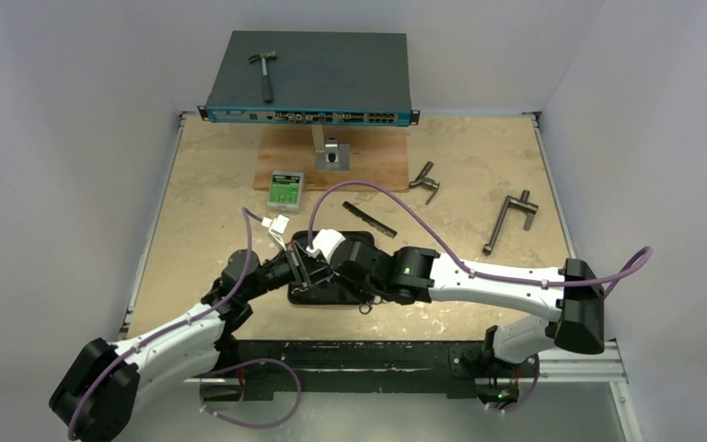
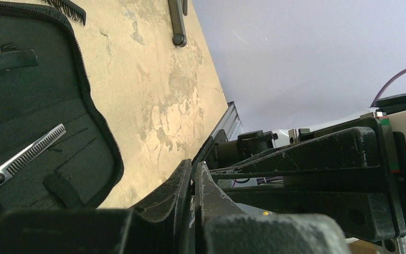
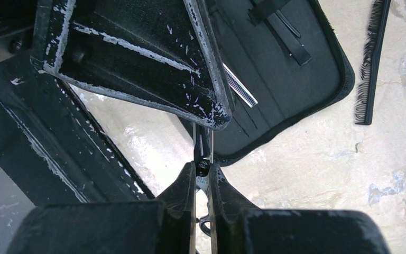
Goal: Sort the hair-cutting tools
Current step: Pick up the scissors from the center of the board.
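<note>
On our left gripper the jaws clench silver scissors [image 3: 203, 151] over the black case [image 3: 275, 100]; our right gripper, jaws opening, crowds close. The comb [image 3: 370, 69] lies on the table [image 3: 322, 174].

Black comb [image 3: 371, 58], black case [image 3: 301, 98] — silver scissors [image 2: 29, 152].

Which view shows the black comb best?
Right wrist: the comb is close, with its teeth clear, beside the open case; only its top end is cropped. Top external shows it whole but as a small dark strip. Left wrist catches just a toothed end at the frame's top edge.
</note>
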You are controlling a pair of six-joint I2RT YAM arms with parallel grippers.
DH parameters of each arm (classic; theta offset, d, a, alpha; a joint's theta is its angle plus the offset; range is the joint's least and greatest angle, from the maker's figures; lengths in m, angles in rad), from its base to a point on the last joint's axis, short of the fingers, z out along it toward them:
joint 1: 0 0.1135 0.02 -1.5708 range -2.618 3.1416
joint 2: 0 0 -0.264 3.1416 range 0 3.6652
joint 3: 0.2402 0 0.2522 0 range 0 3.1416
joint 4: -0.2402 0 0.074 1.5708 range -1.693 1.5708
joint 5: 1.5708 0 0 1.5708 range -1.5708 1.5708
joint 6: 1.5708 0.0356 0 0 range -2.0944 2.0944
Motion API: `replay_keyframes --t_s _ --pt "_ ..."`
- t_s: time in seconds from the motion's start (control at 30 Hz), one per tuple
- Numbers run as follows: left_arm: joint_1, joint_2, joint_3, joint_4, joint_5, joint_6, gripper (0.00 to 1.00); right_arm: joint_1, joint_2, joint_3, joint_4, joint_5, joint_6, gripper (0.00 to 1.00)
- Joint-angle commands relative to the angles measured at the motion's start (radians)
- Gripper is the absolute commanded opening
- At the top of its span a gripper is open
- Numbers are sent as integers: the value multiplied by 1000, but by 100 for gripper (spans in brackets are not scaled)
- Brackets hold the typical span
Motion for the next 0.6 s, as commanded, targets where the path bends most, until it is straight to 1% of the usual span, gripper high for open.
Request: replay_keyframes --t_s 0.0,0.13,0.2,0.33,0.47,0.57 --pt "2 -10 -33 57 -25 -21 0 4 -49 26 45 9 23 7" --pt "2 -25 -63 90 -70 -65 0 4 -73 22 42 31 34 37" --pt "2 -31 -80 109 -92 -99 0 5 -93 14 45 54 43 47" --pt "2 -36 -104 144 -126 -187 0 4 -124 -12 70 66 44 54" --pt "3 -39 -132 172 -162 -303 0 4 -120 -30 61 76 45 56" --pt "3 -49 -145 172 -183 -388 0 4 -126 -44 88 81 35 58"
